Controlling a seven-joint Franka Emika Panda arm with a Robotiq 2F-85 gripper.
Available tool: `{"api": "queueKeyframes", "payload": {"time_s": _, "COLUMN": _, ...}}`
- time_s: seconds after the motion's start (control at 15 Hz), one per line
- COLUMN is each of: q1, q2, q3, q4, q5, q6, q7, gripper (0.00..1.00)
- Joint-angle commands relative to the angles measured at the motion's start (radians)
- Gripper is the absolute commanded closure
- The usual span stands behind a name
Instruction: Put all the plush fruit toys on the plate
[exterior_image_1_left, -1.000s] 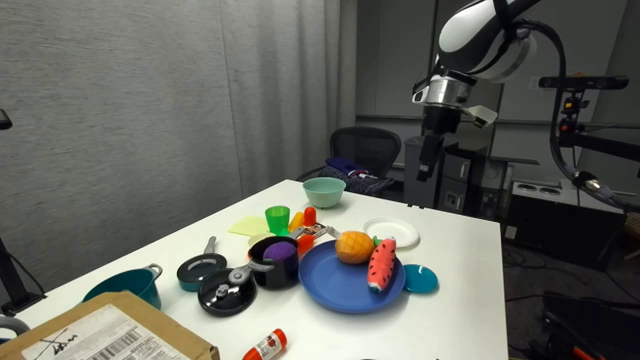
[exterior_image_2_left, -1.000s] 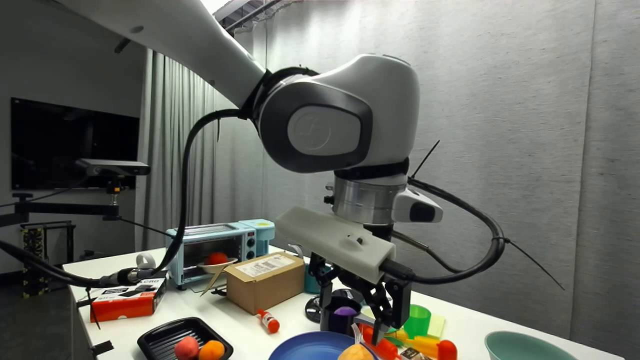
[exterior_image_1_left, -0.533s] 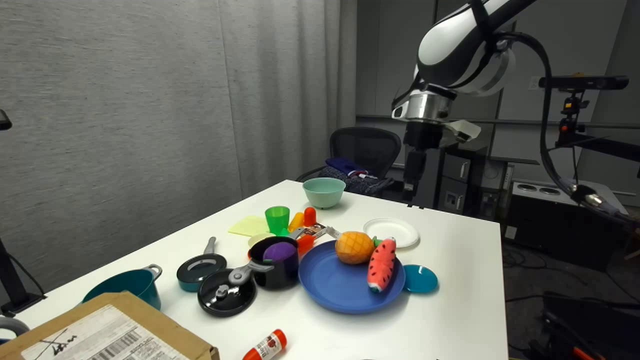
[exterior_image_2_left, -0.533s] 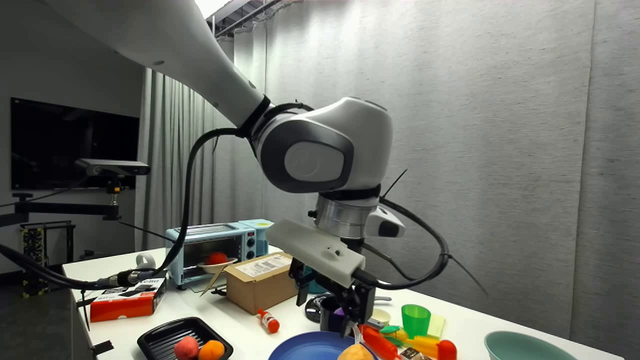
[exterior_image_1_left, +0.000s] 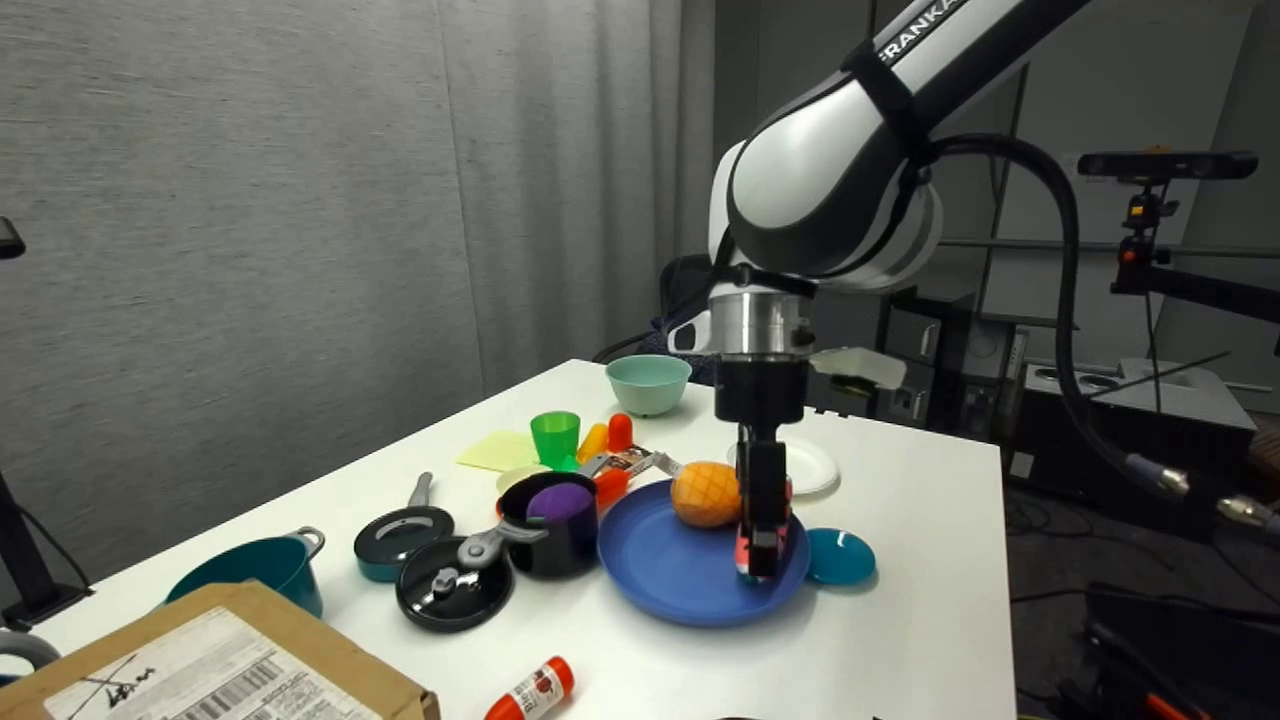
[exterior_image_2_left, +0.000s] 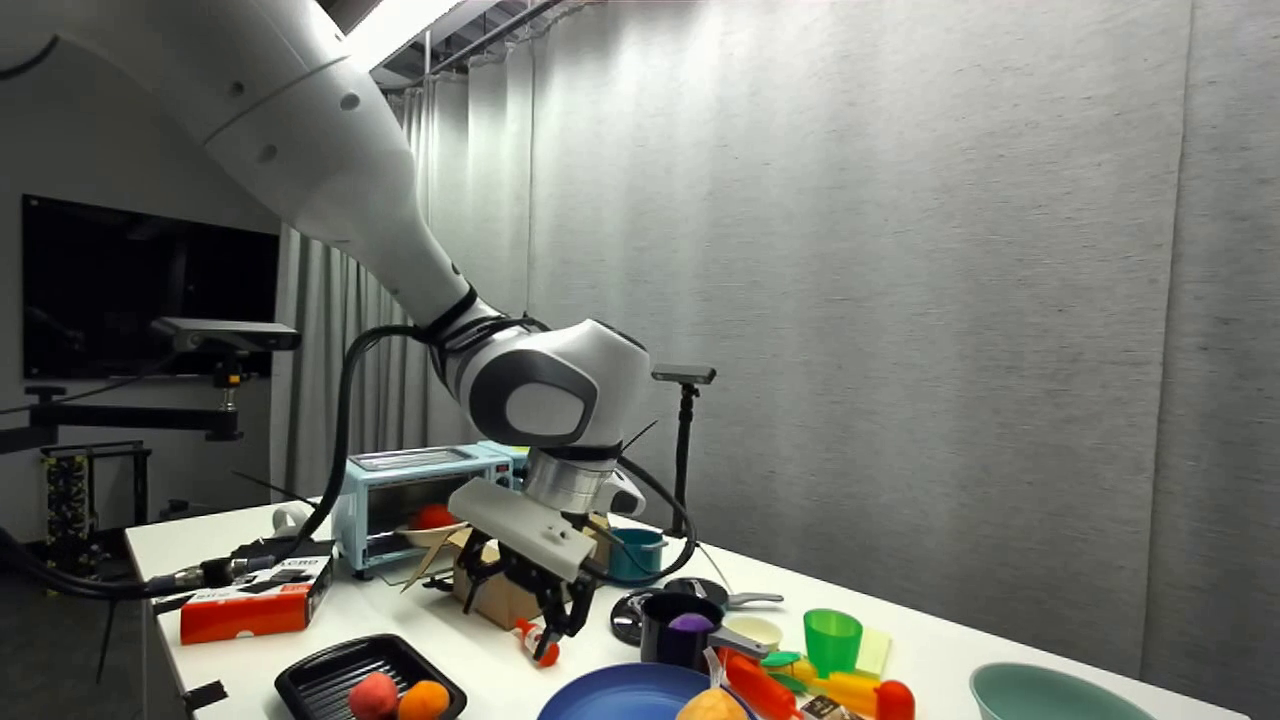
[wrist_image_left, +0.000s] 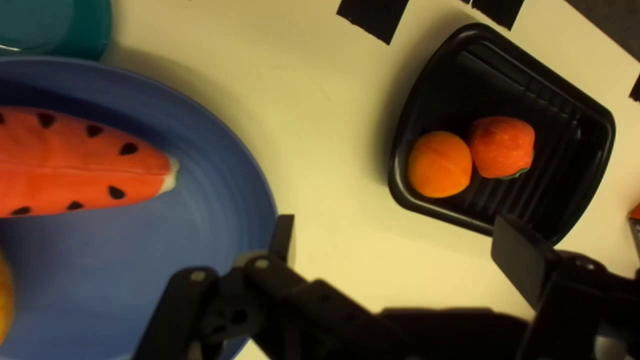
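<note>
The blue plate (exterior_image_1_left: 665, 580) holds two plush fruit toys: a pineapple (exterior_image_1_left: 705, 497) and a long watermelon slice (wrist_image_left: 75, 165). Two more, a round orange fruit (wrist_image_left: 440, 164) and a red fruit (wrist_image_left: 502, 147) with a green edge, sit side by side touching in a black ridged tray (exterior_image_2_left: 300, 690). My gripper (wrist_image_left: 400, 245) stands open above the table between plate and tray, nothing between its fingers. In the wrist view the left finger overlaps the plate's rim and the right one the tray's corner. In an exterior view the gripper (exterior_image_1_left: 765, 560) covers most of the watermelon.
A black pot (exterior_image_1_left: 565, 550) with a purple round thing (exterior_image_1_left: 558, 503) stands beside the plate. A toaster oven (exterior_image_2_left: 400, 500) has a red round thing (exterior_image_2_left: 433, 517) in a bowl. Around are a cardboard box (exterior_image_1_left: 250, 650), glue stick (exterior_image_1_left: 535, 692), green cup (exterior_image_2_left: 832, 640) and teal lid (exterior_image_1_left: 840, 557).
The arm has come down and swung across, from beyond the plate towards the tray side. The gripper has stayed open. The toys, plate and tray have not moved.
</note>
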Motion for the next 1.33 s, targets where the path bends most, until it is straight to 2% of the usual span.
{"api": "queueKeyframes", "payload": {"time_s": 0.0, "q1": 0.006, "q2": 0.072, "q3": 0.04, "q4": 0.029, "q5": 0.01, "q6": -0.018, "q7": -0.088, "gripper": 0.0}}
{"api": "queueKeyframes", "payload": {"time_s": 0.13, "q1": 0.006, "q2": 0.078, "q3": 0.049, "q4": 0.024, "q5": -0.025, "q6": 0.003, "q7": -0.079, "gripper": 0.0}}
{"api": "queueKeyframes", "payload": {"time_s": 0.2, "q1": 0.005, "q2": 0.066, "q3": 0.052, "q4": 0.005, "q5": -0.012, "q6": 0.002, "q7": -0.047, "gripper": 0.0}}
{"api": "queueKeyframes", "payload": {"time_s": 0.53, "q1": 0.004, "q2": 0.076, "q3": 0.054, "q4": 0.015, "q5": -0.017, "q6": 0.002, "q7": -0.055, "gripper": 0.0}}
{"api": "queueKeyframes", "payload": {"time_s": 0.73, "q1": -0.011, "q2": 0.094, "q3": 0.066, "q4": 0.017, "q5": 0.089, "q6": 0.041, "q7": -0.097, "gripper": 0.0}}
{"api": "queueKeyframes", "payload": {"time_s": 0.93, "q1": 0.006, "q2": 0.139, "q3": 0.091, "q4": 0.034, "q5": 0.168, "q6": 0.107, "q7": -0.1, "gripper": 0.0}}
{"api": "queueKeyframes", "payload": {"time_s": 1.27, "q1": 0.023, "q2": 0.232, "q3": 0.165, "q4": 0.076, "q5": 0.163, "q6": 0.118, "q7": -0.096, "gripper": 0.0}}
